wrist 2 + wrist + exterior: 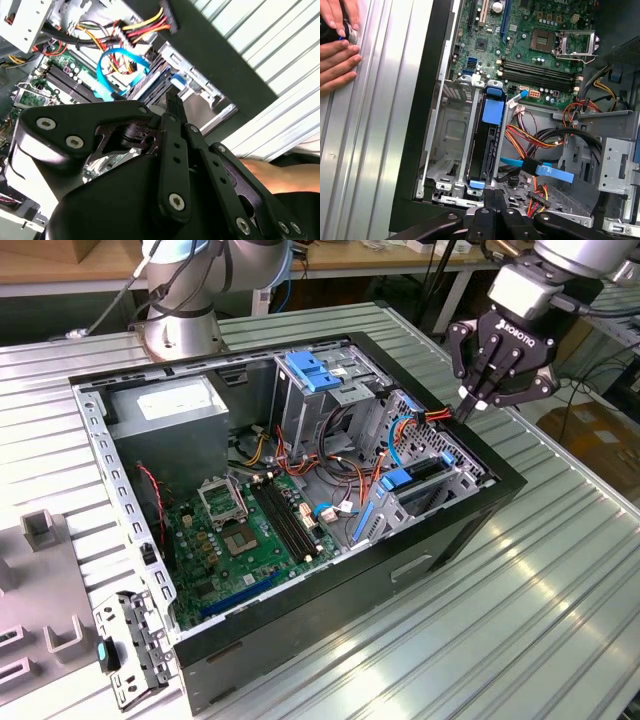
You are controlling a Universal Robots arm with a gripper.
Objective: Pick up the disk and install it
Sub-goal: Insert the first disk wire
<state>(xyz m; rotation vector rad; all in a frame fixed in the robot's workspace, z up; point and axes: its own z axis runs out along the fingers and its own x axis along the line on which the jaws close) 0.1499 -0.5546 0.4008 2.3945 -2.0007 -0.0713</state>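
The disk [487, 140] looks already pushed into its metal rack [447, 131] inside the computer [300, 640], standing on its edge, and the pincer [469, 408] hangs just above, pinched shut with nothing in it, so little seems left.

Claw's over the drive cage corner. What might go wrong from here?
1. The flat blue data cable and the red-and-yellow power wires hang loose by the shut black claw; a move might snag them.
2. The blue-framed hard disk stands on edge in the grey metal drive cage; a descent could strike it.
3. A person's hand rests on the ribbed metal table beside the black computer case; a swing could reach it.
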